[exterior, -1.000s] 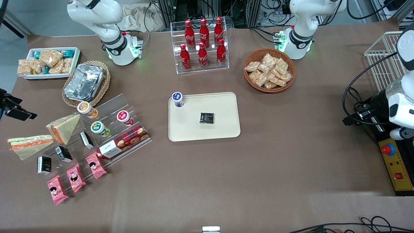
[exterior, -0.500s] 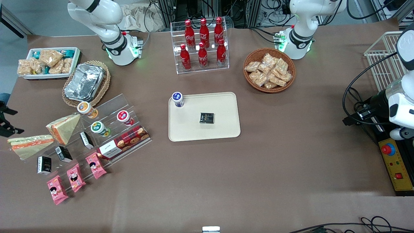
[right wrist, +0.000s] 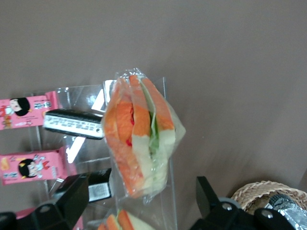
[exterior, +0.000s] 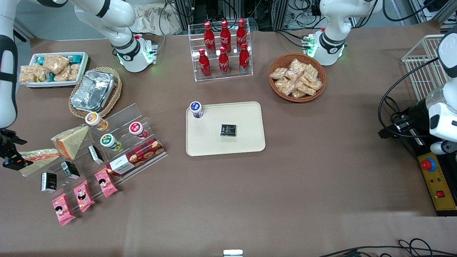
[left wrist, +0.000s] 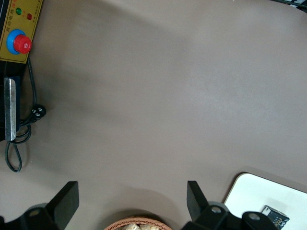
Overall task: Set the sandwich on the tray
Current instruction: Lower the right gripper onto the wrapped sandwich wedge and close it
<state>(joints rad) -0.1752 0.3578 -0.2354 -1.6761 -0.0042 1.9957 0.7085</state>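
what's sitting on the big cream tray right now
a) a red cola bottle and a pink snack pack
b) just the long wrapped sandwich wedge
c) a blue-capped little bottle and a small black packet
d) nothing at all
c: the large flat cream-beige plastic tray carries a small blue-capped bottle at one corner and a small black packet near its middle, while the long clear-wrapped sandwich wedge lies toward the working arm's end of the table, with the right gripper over its wide end.
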